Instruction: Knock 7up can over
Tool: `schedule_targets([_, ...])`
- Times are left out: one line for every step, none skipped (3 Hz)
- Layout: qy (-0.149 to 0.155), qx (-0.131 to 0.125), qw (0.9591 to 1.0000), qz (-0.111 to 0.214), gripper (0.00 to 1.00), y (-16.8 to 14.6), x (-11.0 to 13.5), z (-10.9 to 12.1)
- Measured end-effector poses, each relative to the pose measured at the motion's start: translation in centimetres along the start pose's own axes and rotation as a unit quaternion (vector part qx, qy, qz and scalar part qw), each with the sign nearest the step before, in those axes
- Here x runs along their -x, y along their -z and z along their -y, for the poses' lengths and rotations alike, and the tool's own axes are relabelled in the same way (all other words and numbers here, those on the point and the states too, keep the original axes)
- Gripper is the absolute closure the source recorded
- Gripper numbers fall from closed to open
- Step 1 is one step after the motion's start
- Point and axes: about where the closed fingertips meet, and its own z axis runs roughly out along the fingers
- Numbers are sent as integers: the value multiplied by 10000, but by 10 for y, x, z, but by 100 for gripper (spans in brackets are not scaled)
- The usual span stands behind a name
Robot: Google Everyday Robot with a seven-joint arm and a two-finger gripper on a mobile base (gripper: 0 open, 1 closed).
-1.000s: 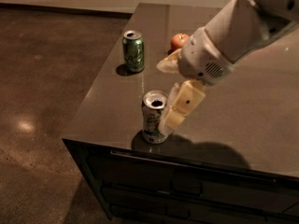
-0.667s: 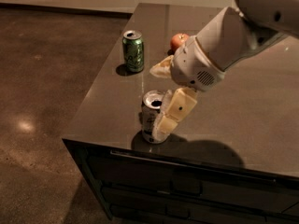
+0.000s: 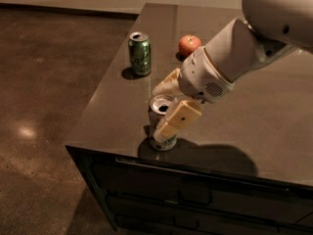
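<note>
The 7up can (image 3: 160,106), whitish-silver with a green band at its base, stands upright near the front left edge of the dark table (image 3: 254,116). My gripper (image 3: 157,112) reaches in from the right and sits at the can. One cream finger (image 3: 177,120) lies across the can's near side and hides much of its body. The other finger (image 3: 165,85) is behind the can. The fingers are spread with the can between them.
An all dark green can (image 3: 140,53) stands upright at the table's left side, farther back. A red apple (image 3: 189,45) lies behind my arm. The table's front edge (image 3: 146,154) and left edge are close to the 7up can, with floor beyond.
My gripper has moved left and lower, from beside the can to straddling it. The near finger now covers the can's front. The can still stands in place.
</note>
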Motion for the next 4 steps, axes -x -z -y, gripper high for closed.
schedule_targets([-17, 100, 9999, 51, 49, -3, -2, -2])
schedule_targets([-160, 6, 9997, -198, 73, 9, 1, 8])
schedule_targets([-634, -280, 9950, -712, 96, 37, -4, 35])
schedule_targets([-1026, -636, 9845, -1276, 100, 69, -19, 62])
